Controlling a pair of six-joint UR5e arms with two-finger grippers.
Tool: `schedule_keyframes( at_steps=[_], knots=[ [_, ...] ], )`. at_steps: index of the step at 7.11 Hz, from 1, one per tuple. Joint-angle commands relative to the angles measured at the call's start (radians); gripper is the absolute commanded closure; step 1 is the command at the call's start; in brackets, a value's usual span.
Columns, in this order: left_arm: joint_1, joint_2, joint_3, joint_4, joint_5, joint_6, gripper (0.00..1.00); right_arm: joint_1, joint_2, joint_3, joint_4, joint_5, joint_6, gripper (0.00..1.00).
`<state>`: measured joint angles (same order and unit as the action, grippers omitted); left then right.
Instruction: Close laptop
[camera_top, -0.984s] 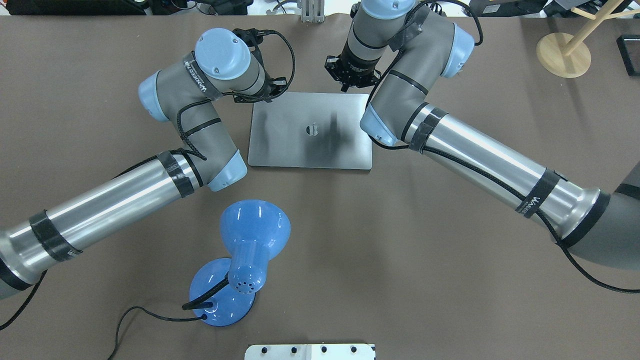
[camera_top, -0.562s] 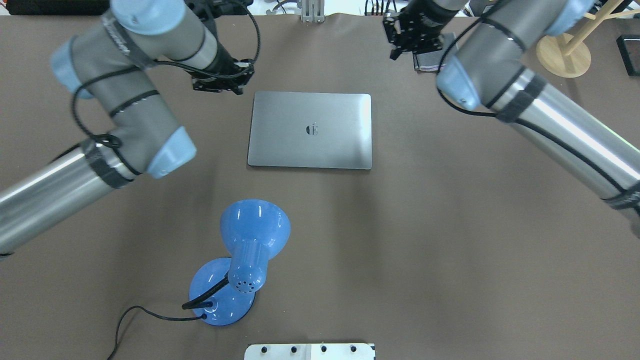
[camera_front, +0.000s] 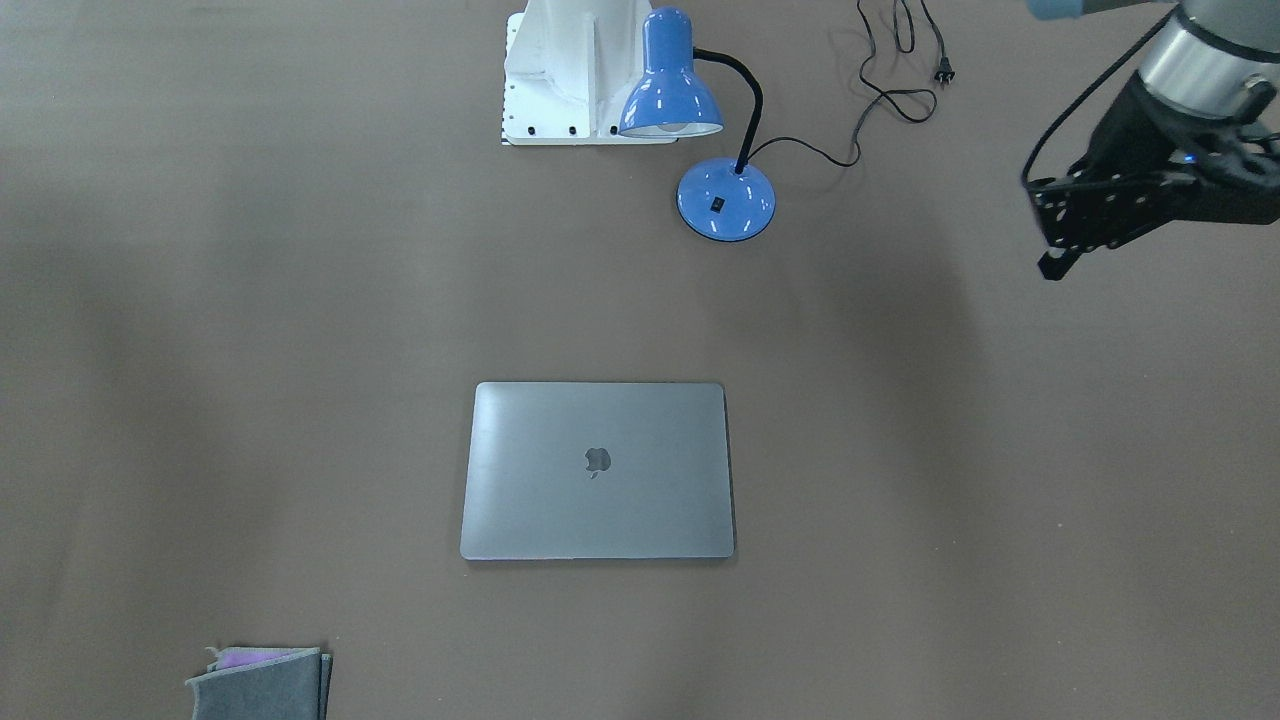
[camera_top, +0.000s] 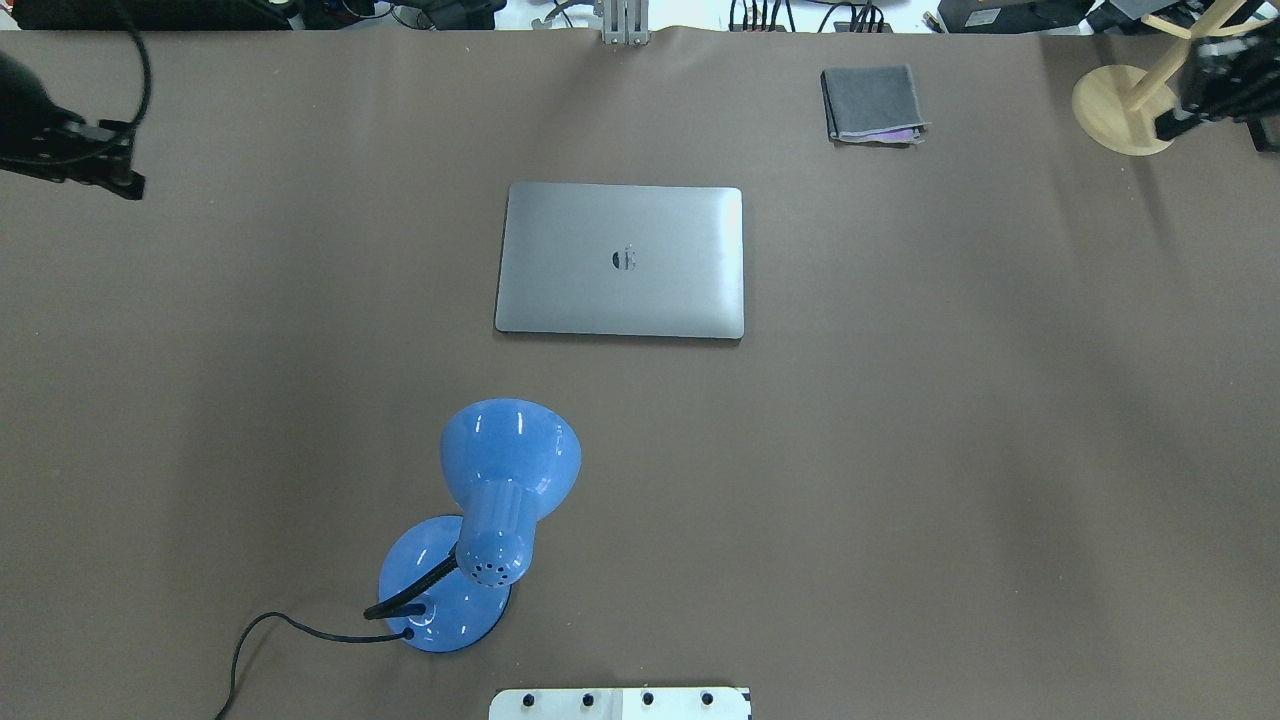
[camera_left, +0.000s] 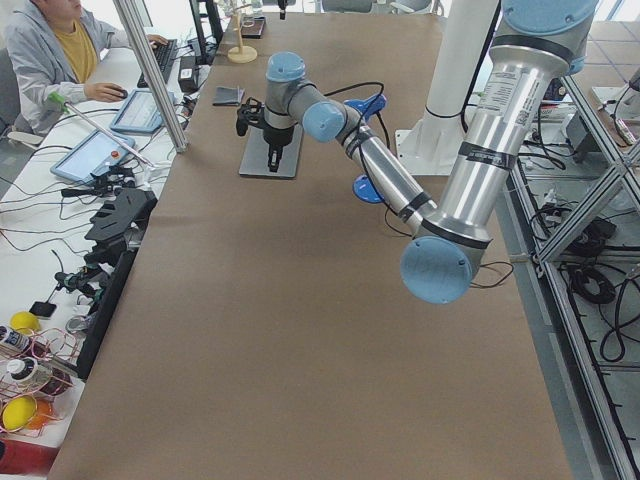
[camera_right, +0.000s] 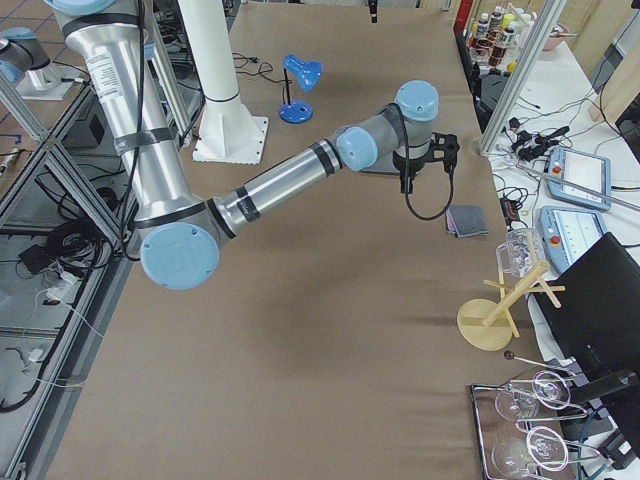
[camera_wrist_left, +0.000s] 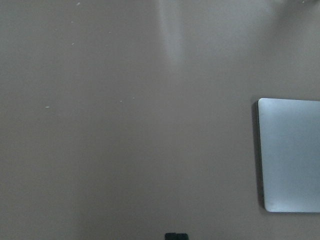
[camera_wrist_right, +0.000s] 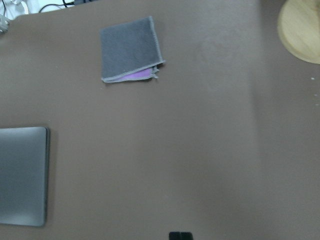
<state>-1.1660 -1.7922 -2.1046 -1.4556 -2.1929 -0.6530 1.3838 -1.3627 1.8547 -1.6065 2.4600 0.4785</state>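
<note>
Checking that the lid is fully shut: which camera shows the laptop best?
Overhead exterior: the laptop lies whole and unobstructed, lid flat, logo up. The front-facing view shows it equally whole; the side views show it small and partly hidden; each wrist view catches only one end.

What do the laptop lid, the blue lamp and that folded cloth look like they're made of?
The laptop lid looks like matte grey metal, probably aluminium: soft sheen, faint streaks. The blue lamp is glossy, painted metal or plastic; its sharp white highlights don't settle which. The folded cloth looks like soft grey fabric, with a stitched edge and purple layer inside.
</note>
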Motion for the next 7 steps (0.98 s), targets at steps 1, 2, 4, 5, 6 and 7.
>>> schedule_keyframes(
  at_steps=[1, 2, 4, 5, 6, 7],
  knots=[
    [-0.241, 0.245, -0.022, 0.004, -0.116, 0.462, 0.25, 0.157, -0.191, 0.034, -0.187, -0.018, -0.520, 0.34],
    [-0.320, 0.320, 0.035, 0.004, -0.195, 0.701, 0.03, 0.212, -0.202, 0.032, -0.278, -0.074, -0.670, 0.00],
    [-0.382, 0.387, 0.074, 0.004, -0.203, 0.791, 0.02, 0.231, -0.204, 0.020, -0.361, -0.142, -0.819, 0.00],
    [-0.380, 0.386, 0.078, 0.007, -0.200, 0.789, 0.02, 0.231, -0.222, 0.030, -0.362, -0.119, -0.819, 0.00],
    [-0.380, 0.386, 0.077, 0.007, -0.200, 0.789, 0.02, 0.231, -0.243, 0.059, -0.363, -0.099, -0.819, 0.00],
    [-0.380, 0.384, 0.074, 0.009, -0.200, 0.789, 0.02, 0.231, -0.259, 0.079, -0.363, -0.099, -0.819, 0.00]
  ],
)
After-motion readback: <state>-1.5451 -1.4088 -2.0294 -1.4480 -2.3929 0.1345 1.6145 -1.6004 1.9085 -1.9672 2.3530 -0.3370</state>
